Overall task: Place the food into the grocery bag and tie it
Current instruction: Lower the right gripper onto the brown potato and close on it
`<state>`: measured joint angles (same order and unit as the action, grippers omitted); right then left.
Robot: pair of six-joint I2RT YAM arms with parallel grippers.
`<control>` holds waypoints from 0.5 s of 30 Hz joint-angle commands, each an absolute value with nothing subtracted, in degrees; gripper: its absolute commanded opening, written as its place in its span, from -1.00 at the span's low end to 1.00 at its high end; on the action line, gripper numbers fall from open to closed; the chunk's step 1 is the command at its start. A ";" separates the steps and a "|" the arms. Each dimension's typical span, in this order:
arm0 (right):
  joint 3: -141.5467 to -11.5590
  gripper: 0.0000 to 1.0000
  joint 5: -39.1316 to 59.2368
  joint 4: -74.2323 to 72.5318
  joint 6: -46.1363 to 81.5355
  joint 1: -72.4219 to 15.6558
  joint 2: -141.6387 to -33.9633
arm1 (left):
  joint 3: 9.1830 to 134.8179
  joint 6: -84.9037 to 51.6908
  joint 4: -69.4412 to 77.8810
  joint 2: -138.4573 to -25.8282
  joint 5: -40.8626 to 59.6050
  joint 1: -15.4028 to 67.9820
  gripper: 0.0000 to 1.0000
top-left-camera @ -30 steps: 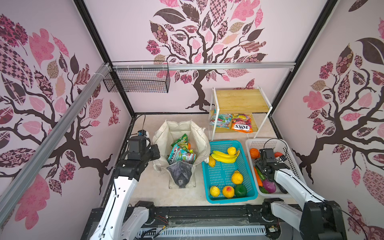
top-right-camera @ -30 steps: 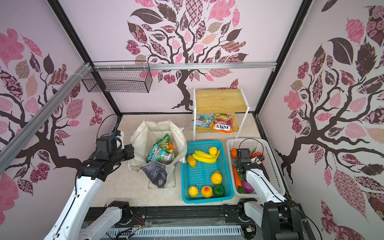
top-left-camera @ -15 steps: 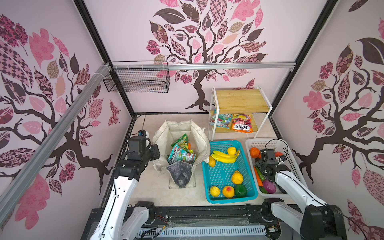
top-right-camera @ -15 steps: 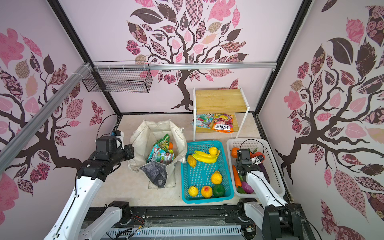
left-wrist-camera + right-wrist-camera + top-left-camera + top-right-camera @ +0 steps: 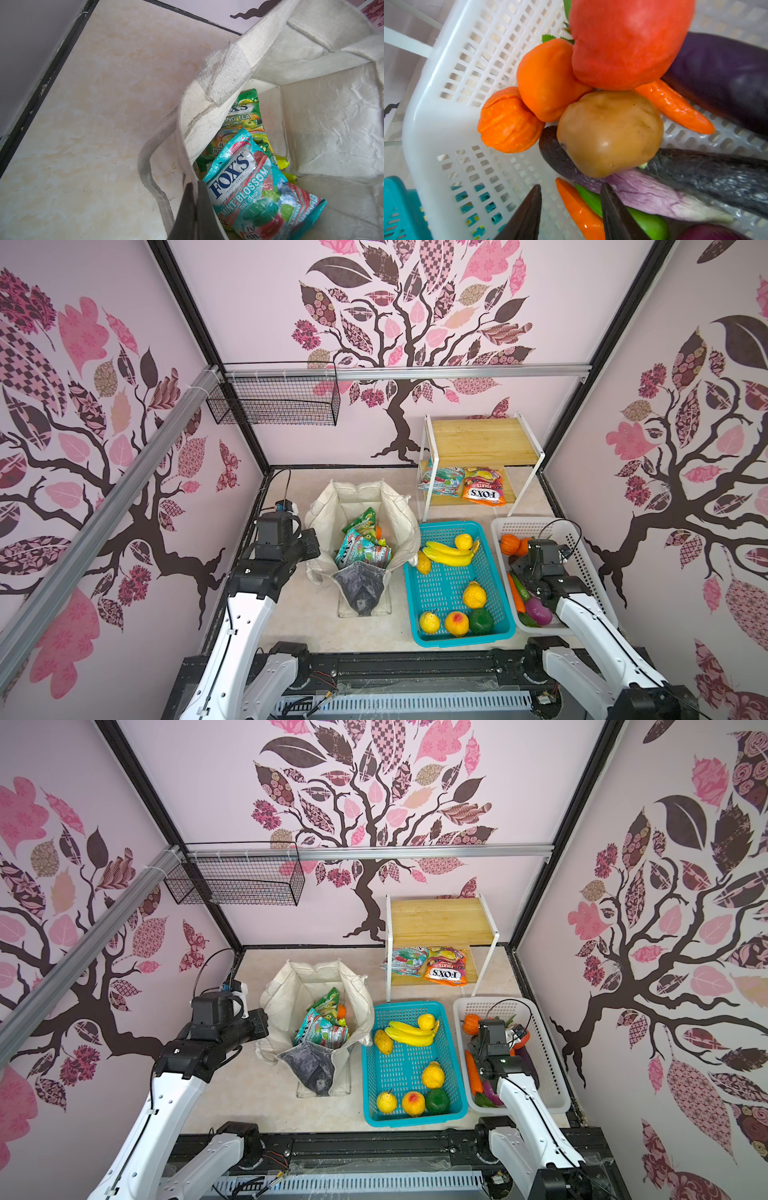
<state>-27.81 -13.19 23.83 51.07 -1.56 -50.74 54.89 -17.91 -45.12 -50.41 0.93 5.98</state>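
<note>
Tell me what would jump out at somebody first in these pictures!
The grocery bag stands open left of the middle, shiny green and teal FOX'S packets poking out, the left tool pinching its rim. Right beside it the teal basket glows with a yellow banana bunch, and the white basket on the right is piled with toy vegetables, a brown potato among them.

FOX'S candy print on three packets

In the left wrist view, the teal packet (image 5: 249,187) inside the grocery bag (image 5: 322,128) reads "FOX'S CRYSTAL CLEAR" in dark blue on a pale patch, with "MINT BLOSSOM OVAL CANDY" in white below; the green packet (image 5: 247,120) partly under it, its edge hidden by the bag's rim, shows "…X'S", "…ING TEA" and "OVAL CANDY"; in both top views the orange packet (image 5: 484,489) on the rack's lower shelf (image 5: 510,498) reads "FOX'S" and "FRUITS", upside down; the finer print is too small to read.
</note>
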 commanded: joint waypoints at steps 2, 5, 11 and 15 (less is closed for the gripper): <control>-29.21 0.22 -14.74 27.26 48.31 -1.31 -48.98 | 53.70 -17.27 -44.44 -50.04 1.05 5.89 -1.00; -30.16 0.43 -17.32 29.58 47.26 -1.30 -46.00 | 53.66 -17.23 -44.29 -50.10 2.07 6.11 -1.00; -34.58 0.94 -26.20 38.27 50.26 -1.16 -45.49 | 53.71 -17.40 -44.18 -49.29 3.29 6.56 -1.00; -35.86 0.99 -27.26 38.84 50.65 -1.09 -47.08 | 53.70 -17.66 -44.21 -49.11 3.25 6.59 -1.00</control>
